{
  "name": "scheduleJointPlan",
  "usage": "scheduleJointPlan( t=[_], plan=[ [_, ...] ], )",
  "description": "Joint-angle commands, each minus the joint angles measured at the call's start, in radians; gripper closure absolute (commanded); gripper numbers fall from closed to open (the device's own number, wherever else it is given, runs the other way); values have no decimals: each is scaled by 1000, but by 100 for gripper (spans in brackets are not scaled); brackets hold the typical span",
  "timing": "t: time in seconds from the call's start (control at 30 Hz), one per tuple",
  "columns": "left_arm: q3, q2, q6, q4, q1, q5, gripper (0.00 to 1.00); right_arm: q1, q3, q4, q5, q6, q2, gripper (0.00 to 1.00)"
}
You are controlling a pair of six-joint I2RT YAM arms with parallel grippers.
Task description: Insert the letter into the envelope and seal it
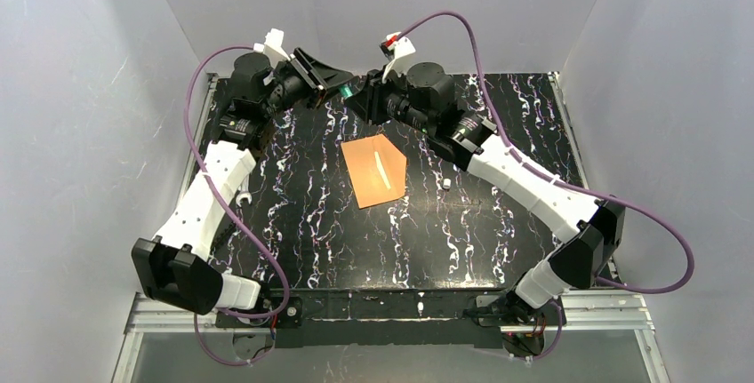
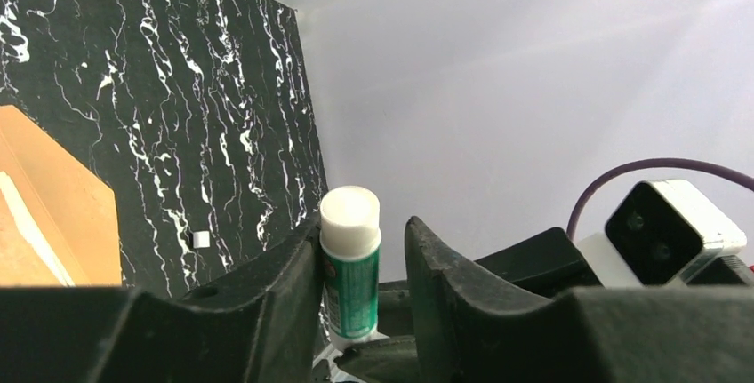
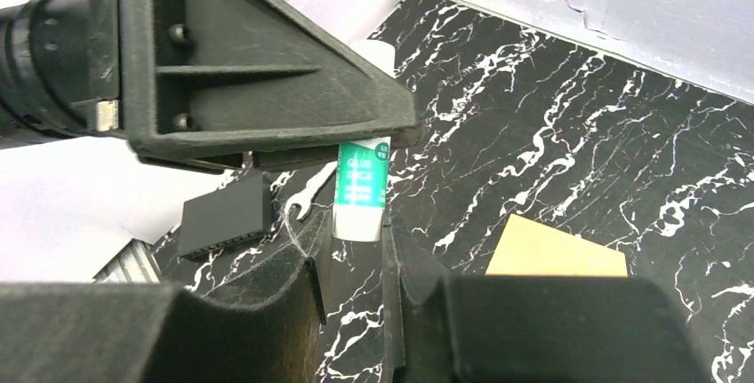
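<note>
The orange-brown envelope (image 1: 375,170) lies flat mid-table, its flap open with a pale strip along it; part of it also shows in the wrist views (image 2: 53,205) (image 3: 556,250). The letter is hidden from every view. Above the table's far edge both grippers meet at a green-and-white glue stick (image 1: 345,90). My right gripper (image 3: 356,241) is shut on the stick's white base (image 3: 360,192). My left gripper (image 2: 363,223) stands open around its capped top (image 2: 350,259): one finger touches it, and a gap shows at the other.
A small white cap-like piece (image 1: 446,184) (image 2: 201,239) lies right of the envelope. A small wrench (image 1: 244,196) (image 3: 307,201) rests near the left arm, beside a black block (image 3: 227,214). White walls enclose the table on three sides.
</note>
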Motion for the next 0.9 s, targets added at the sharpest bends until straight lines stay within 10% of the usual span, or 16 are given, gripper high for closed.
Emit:
scheduleJointPlan(
  t=[0.0, 0.17, 0.33, 0.57, 0.87],
  plan=[
    [37, 9, 1, 60, 5, 72, 68, -2, -7, 56, -42, -1, -41, 99],
    [39, 18, 46, 84, 6, 149, 100, -8, -14, 65, -53, 34, -56, 99],
    [65, 4, 177, 113, 12, 254, 100, -97, -58, 236, -238, 230, -88, 99],
    [83, -19, 189, 396, 48, 503, 100, -283, -317, 955, -589, 796, -124, 99],
    [126, -41, 284, 548, 47, 681, 100, -294, -274, 1500, -663, 1237, 11, 99]
  ],
)
